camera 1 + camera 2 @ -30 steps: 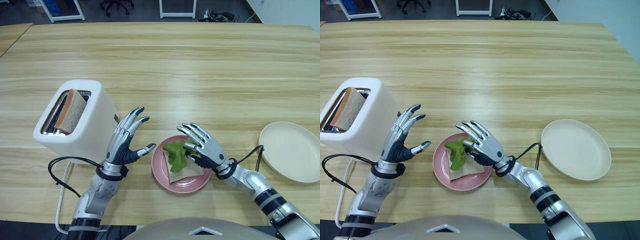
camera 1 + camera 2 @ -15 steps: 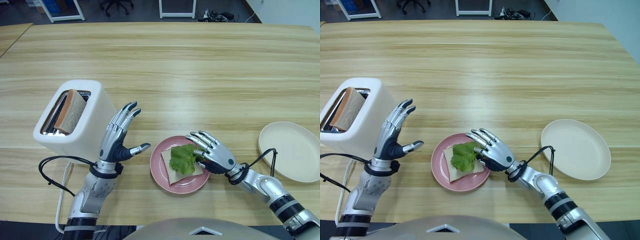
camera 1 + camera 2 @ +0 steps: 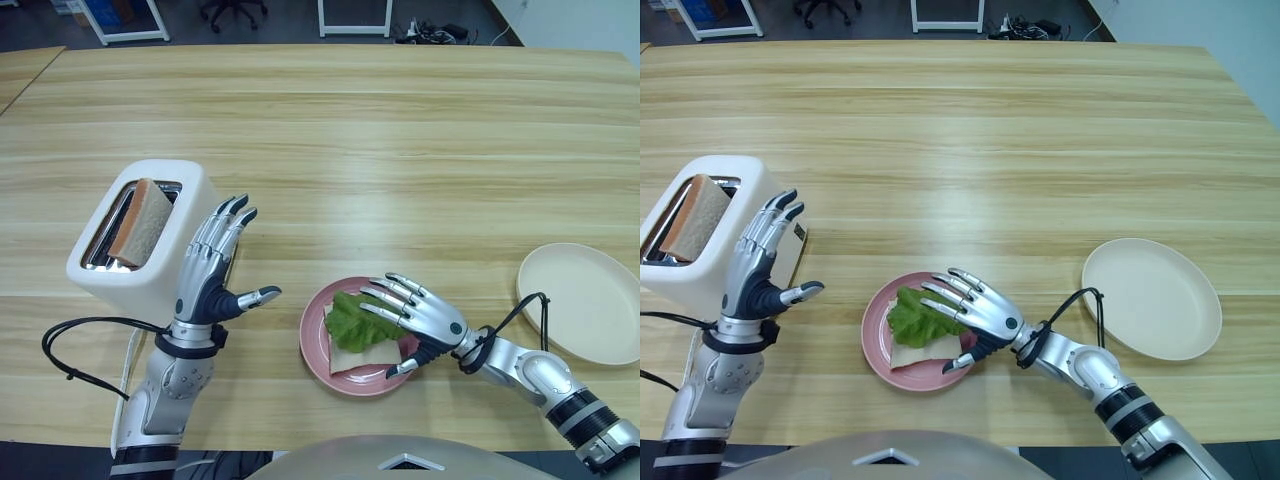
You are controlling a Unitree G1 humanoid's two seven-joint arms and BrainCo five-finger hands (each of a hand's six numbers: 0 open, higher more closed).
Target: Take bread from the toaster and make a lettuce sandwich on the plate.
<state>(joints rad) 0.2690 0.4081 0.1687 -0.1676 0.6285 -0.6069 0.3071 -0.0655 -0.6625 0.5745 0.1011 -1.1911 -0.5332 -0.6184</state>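
A white toaster [image 3: 150, 245] stands at the left with one bread slice [image 3: 138, 220] sticking out of its slot. On the pink plate [image 3: 318, 350] lies a slice of bread [image 3: 358, 357] with a green lettuce leaf [image 3: 346, 318] on top. My right hand [image 3: 420, 315] hovers open over the plate's right side, fingers spread above the lettuce. My left hand [image 3: 211, 268] is raised open next to the toaster's right side, touching nothing.
A cream plate [image 3: 585, 300] sits at the right edge of the wooden table [image 3: 380, 150]. The toaster's white cable [image 3: 80, 355] loops near the front left edge. Chair and desk legs stand beyond the table's far edge.
My right hand let go of the lettuce, which now lies flat on the bread, and opened above it. My left hand moved left toward the toaster.
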